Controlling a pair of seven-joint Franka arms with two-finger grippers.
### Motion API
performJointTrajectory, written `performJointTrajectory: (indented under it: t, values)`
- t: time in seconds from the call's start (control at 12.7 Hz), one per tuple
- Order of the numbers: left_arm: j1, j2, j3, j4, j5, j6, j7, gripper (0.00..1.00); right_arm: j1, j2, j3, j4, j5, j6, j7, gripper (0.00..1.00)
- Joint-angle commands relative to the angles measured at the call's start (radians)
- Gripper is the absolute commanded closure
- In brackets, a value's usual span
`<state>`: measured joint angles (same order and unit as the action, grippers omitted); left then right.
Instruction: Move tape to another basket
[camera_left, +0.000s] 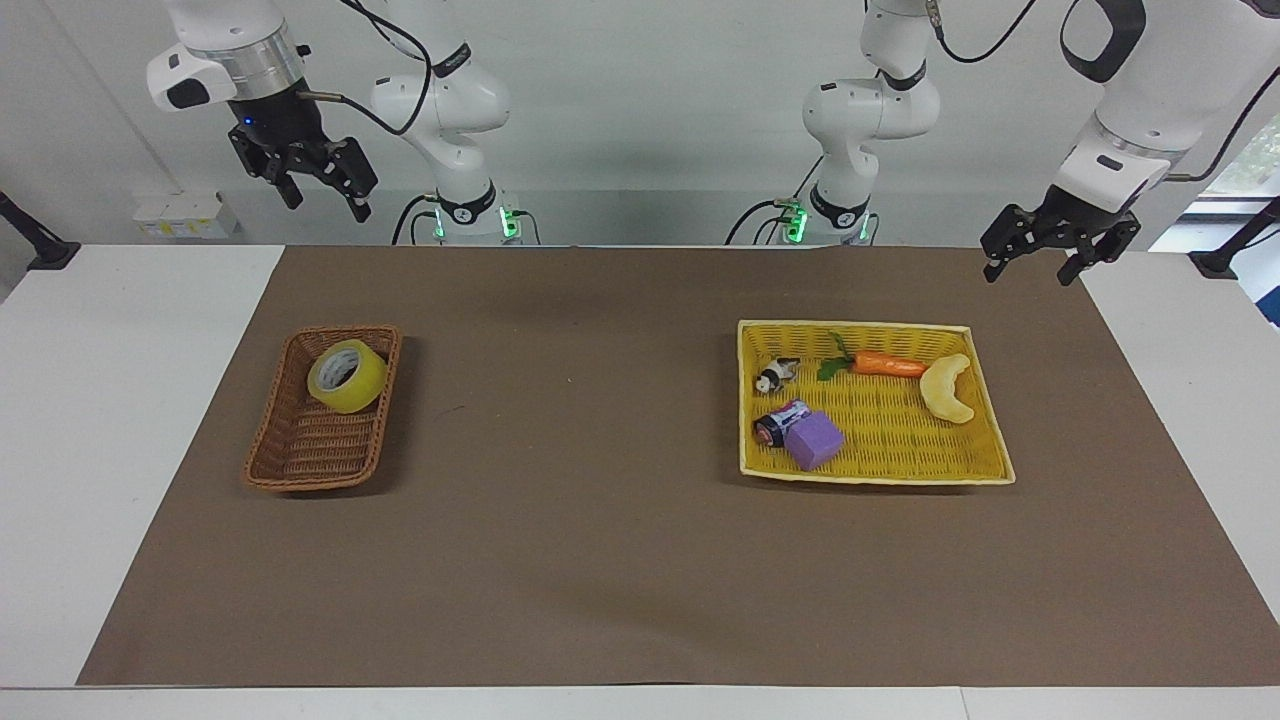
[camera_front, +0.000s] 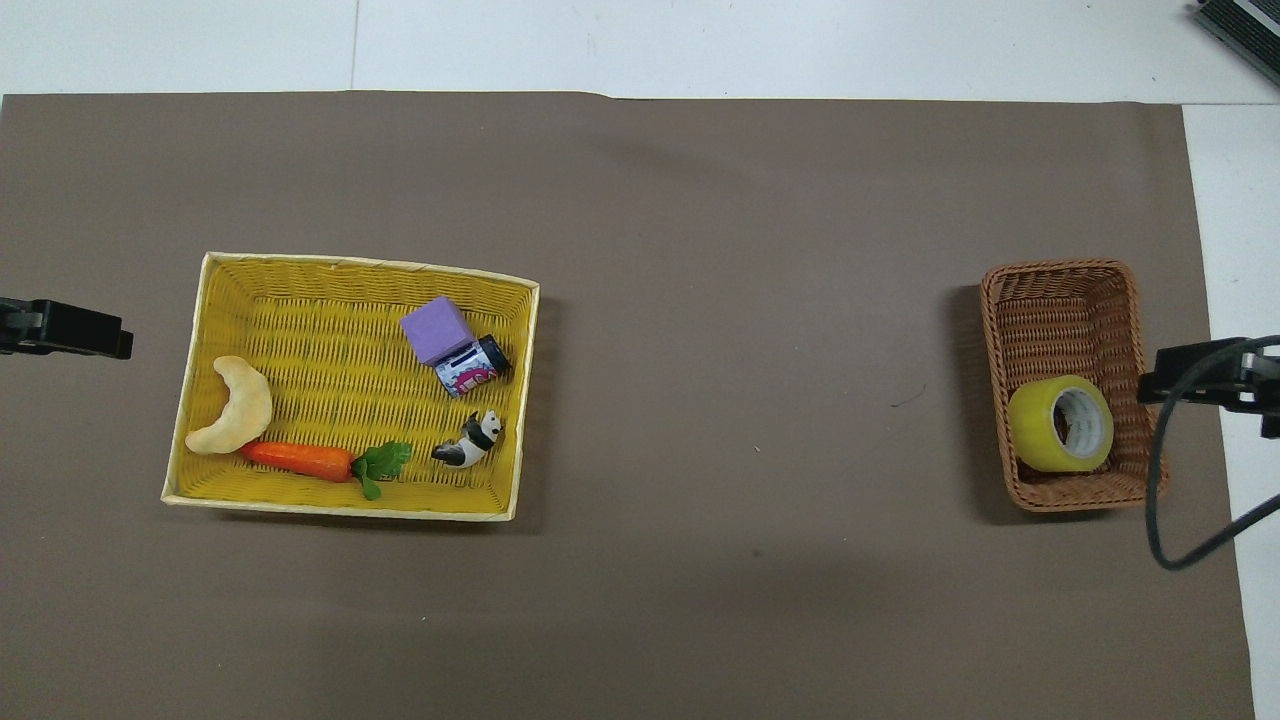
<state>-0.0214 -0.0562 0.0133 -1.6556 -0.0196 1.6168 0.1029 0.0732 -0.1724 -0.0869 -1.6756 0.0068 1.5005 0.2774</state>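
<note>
The yellow tape roll (camera_left: 347, 375) lies in the brown wicker basket (camera_left: 300, 460), at the basket's end nearer the robots. It also shows in the overhead view (camera_front: 1062, 424), in the same basket (camera_front: 1060, 300). My right gripper (camera_left: 325, 200) is open and empty, raised high, well clear of the basket; in the overhead view it (camera_front: 1200, 385) is over the mat's edge beside the basket. My left gripper (camera_left: 1030, 272) is open and empty, waiting above the mat's edge at the left arm's end; it also shows in the overhead view (camera_front: 70, 330).
A flat yellow woven tray (camera_left: 900, 450) toward the left arm's end holds a carrot (camera_left: 885, 364), a pale crescent toy (camera_left: 948, 388), a purple block (camera_left: 815, 440), a small can (camera_left: 778, 424) and a panda figure (camera_left: 775, 376). Brown mat (camera_left: 580, 420) lies between tray and basket.
</note>
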Motion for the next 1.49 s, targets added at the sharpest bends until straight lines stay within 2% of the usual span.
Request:
performJointTrajectory:
  t: [0.0, 0.16, 0.31, 0.79, 1.1, 1.41]
  values:
    - [-0.008, -0.013, 0.007, -0.001, 0.013, -0.015, 0.001, 0.0, -0.012, 0.005, 0.004, 0.011, 0.013, 0.004, -0.03, 0.0]
    - [-0.008, -0.013, 0.007, -0.001, 0.015, -0.015, 0.001, 0.0, -0.016, 0.04, 0.001, 0.071, 0.006, -0.058, -0.076, 0.0]
    - [-0.008, -0.013, 0.007, -0.001, 0.014, -0.015, 0.001, 0.0, -0.012, 0.056, 0.003, 0.07, 0.015, -0.051, -0.078, 0.0]
    - [-0.008, -0.013, 0.007, -0.001, 0.013, -0.015, 0.001, 0.0, -0.01, 0.03, 0.001, 0.056, 0.004, -0.068, -0.083, 0.0]
    - [-0.008, -0.013, 0.007, -0.001, 0.015, -0.015, 0.001, 0.0, 0.0, 0.024, 0.007, 0.045, -0.073, -0.007, -0.115, 0.0]
    - [-0.008, -0.013, 0.007, -0.001, 0.013, -0.015, 0.001, 0.0, -0.01, 0.027, 0.007, 0.045, -0.073, 0.009, -0.124, 0.0]
